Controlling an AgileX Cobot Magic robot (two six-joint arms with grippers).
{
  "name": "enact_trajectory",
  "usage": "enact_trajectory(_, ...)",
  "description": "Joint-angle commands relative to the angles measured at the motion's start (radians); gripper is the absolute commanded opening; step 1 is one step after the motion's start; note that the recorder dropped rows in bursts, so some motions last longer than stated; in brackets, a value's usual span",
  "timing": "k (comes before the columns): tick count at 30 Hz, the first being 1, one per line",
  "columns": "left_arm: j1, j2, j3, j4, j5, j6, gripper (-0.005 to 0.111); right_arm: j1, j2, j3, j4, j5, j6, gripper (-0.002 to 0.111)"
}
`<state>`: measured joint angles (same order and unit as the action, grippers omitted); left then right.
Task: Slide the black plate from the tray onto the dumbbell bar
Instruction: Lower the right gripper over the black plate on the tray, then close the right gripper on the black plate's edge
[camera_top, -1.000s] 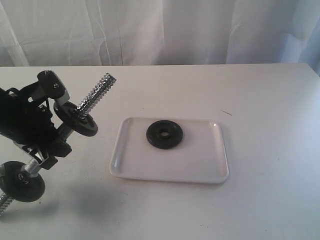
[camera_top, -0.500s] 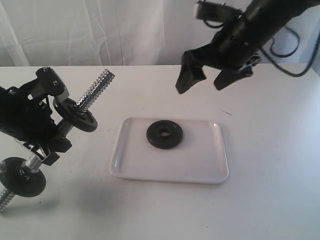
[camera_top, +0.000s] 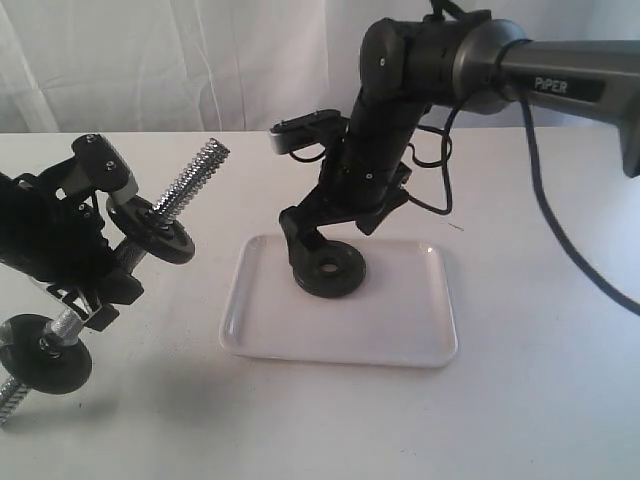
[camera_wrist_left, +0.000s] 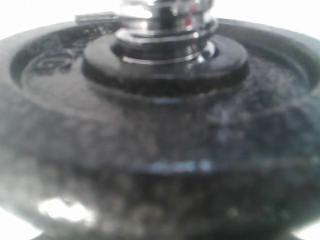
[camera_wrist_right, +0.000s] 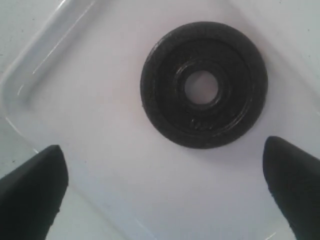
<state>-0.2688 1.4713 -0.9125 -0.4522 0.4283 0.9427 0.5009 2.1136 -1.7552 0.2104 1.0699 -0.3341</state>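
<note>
The black plate (camera_top: 346, 276) lies flat on the tray (camera_top: 400, 325), hub ring up, toward the rim farther from the exterior camera and about midway along it. The tray sits on the white worktop (camera_top: 540, 360), with a pale curtain (camera_top: 200, 60) behind.

The right arm (camera_top: 400, 110) reaches down over the tray from the far right, and the right jaws stand wide open over the plate, holding nothing. In the right wrist view the two dark fingertips (camera_wrist_right: 32, 187) sit well apart, one on each side of the black plate (camera_wrist_right: 162, 87), neither touching it. The white tray (camera_wrist_right: 100, 115) shows through the plate's centre hole. In the exterior view one finger (camera_top: 298, 238) comes down at the plate's left edge; whether it touches the plate or the tray there I cannot tell.

On the left, the left arm (camera_top: 45, 245) holds the dumbbell bar (camera_top: 192, 186) up off the worktop, the left jaws closed around the bar's middle between two black discs. The bar is tilted, its bare threaded end pointing up and to the right. The upper disc (camera_top: 158, 235) sits just below that thread, and the lower disc (camera_top: 40, 362) is low near the worktop at the picture's left edge. The bar is well apart from the tray. The left wrist view is filled by a blurred close look at one disc (camera_wrist_left: 160, 160) with a chrome nut (camera_wrist_left: 165, 25) at its hub
</note>
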Motion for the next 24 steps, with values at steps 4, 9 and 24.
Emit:
enact_trajectory(4, -0.001, -0.053, -0.027, -0.089, -0.068, -0.003, 0.000, 0.031, 0.057, -0.049, -0.065, -0.072, 0.064, 0.102)
enact_trajectory(9, -0.001, -0.053, -0.027, -0.089, -0.070, -0.003, 0.000, 0.039, 0.093, -0.073, -0.107, -0.075, 0.095, 0.102)
enact_trajectory(24, -0.001, -0.053, -0.027, -0.089, -0.072, -0.003, 0.000, 0.038, 0.162, -0.075, -0.115, -0.138, 0.114, 0.102)
